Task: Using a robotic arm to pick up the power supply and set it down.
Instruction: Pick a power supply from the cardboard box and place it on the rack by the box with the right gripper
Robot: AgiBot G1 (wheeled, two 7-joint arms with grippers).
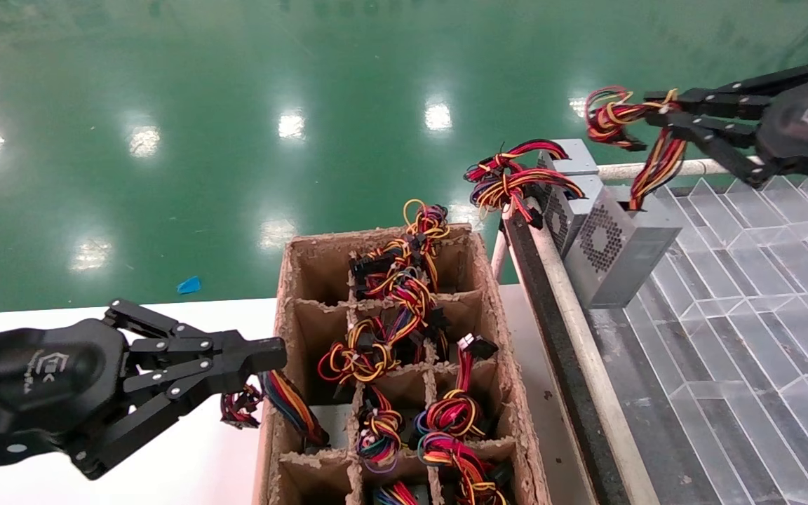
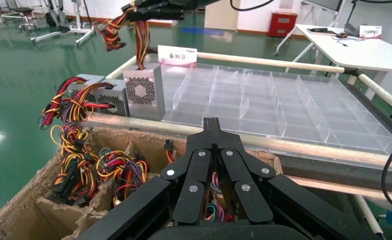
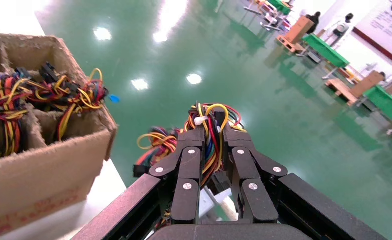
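Observation:
My right gripper [image 1: 660, 109] is at the upper right, shut on the red, yellow and orange wire bundle [image 1: 656, 158] of the power supply [image 1: 618, 245]. This silver box with a honeycomb grille hangs tilted from its wires over the left edge of the clear tray [image 1: 741, 294]. I cannot tell whether its bottom touches the tray. In the left wrist view the power supply [image 2: 143, 95] sits under that gripper [image 2: 149, 7]. The right wrist view shows the wires [image 3: 208, 120] clamped between the right gripper's [image 3: 211, 134] fingers. My left gripper [image 1: 274, 354] [image 2: 211, 125] is shut and holds nothing, beside the cardboard box.
The cardboard box [image 1: 292, 280] has several compartments full of wire bundles. A second silver supply [image 1: 565, 189] lies at the tray's far left corner. A metal rail [image 1: 572, 330] runs between box and tray. A loose wire bundle [image 1: 292, 403] hangs over the box's left wall.

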